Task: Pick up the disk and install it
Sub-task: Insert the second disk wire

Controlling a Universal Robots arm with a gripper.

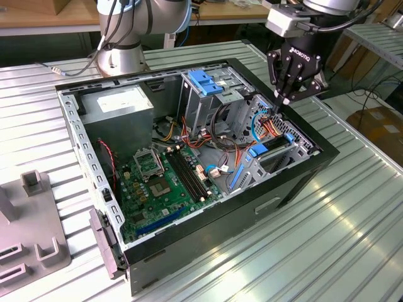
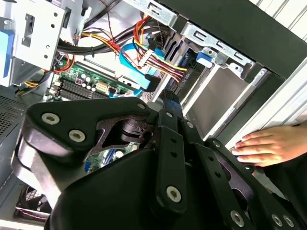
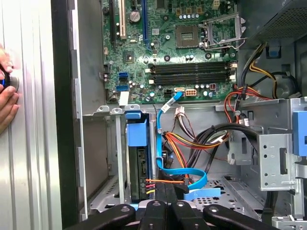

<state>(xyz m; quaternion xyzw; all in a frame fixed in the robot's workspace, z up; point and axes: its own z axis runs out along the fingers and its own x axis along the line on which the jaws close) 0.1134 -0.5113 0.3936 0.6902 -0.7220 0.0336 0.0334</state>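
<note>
One open black computer case (image 1: 189,157) lies on its side on a ribbed metal table (image 1: 327,251), exposing one green circuit board (image 1: 164,182) with one square processor socket (image 3: 220,31) and four long black memory slots (image 3: 192,73) set in parallel. One grey box-shaped power supply (image 1: 119,104) with a white label sits at the case's far corner, and one bare-metal drive cage (image 1: 204,94) capped by a blue plastic handle stands beside it. The disk (image 3: 140,163) stands on edge in the sheet-metal bay at the case's front wall, its dark connector end showing beneath its blue plastic carrier. A bundle of red, yellow, orange and black wires (image 3: 192,141) and flat blue ribbon cable (image 3: 165,143) loop just beside it. The single black gripper (image 1: 281,104) hangs over this bay among the cables; in both wrist views (image 2: 168,103) (image 3: 165,201) its fingers are pressed together into a narrow point, and whether anything is pinched between them cannot be told. One hand (image 2: 268,146) of a person rests on the table outside the case wall. One grey moulded fixture (image 1: 31,233) lies on the table at the exterior view's left.
</note>
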